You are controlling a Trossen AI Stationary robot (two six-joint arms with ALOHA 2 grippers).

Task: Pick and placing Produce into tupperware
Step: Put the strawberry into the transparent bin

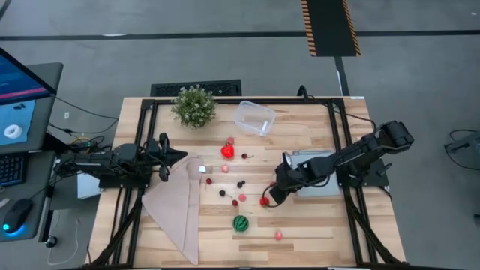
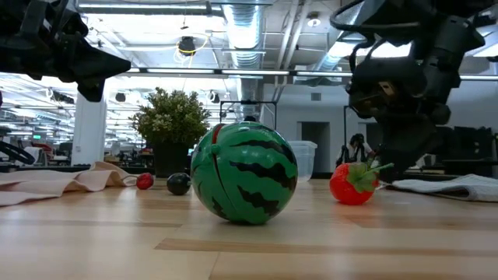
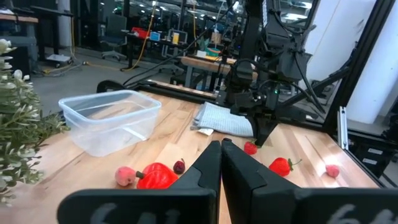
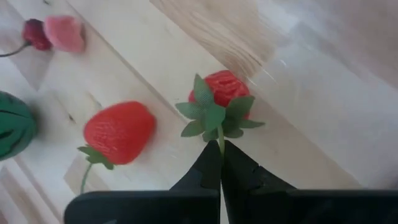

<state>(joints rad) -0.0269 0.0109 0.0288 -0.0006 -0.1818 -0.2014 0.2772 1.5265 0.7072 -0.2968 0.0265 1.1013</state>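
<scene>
Tabletop [image 1: 315, 232] carries everything: potted plant [image 1: 194, 106] and clear tupperware [image 1: 254, 118] at the far side, tub looks empty from above. Beige cloth [image 1: 176, 206] lies on the left, a white cloth [image 1: 319, 184] under the right arm. Produce is scattered mid-table, none in the tub: watermelon ball [image 1: 241, 223] near the front, a big red piece [image 1: 227, 151], dark and pink small bits between.

Right claw [image 4: 221, 160] is down on the tabletop, clenched on the green stem of a strawberry [image 4: 219, 93]. A second strawberry [image 4: 118, 132] lies just beside it, not touching.

Left claw [image 3: 221, 163] is clenched on nothing, parked over the beige cloth's edge.

Step in hand, my read: lift this strawberry. A stem-only pinch is thin, so lift straight up and slowly, avoid swinging, clear the neighbour berry, then carry over the tub rim before release.

Hard to tell: whether the stem is pinched firmly or only at the tips. From above the arm covers most of the berry. Low view: the watermelon blocks most of the tub.
</scene>
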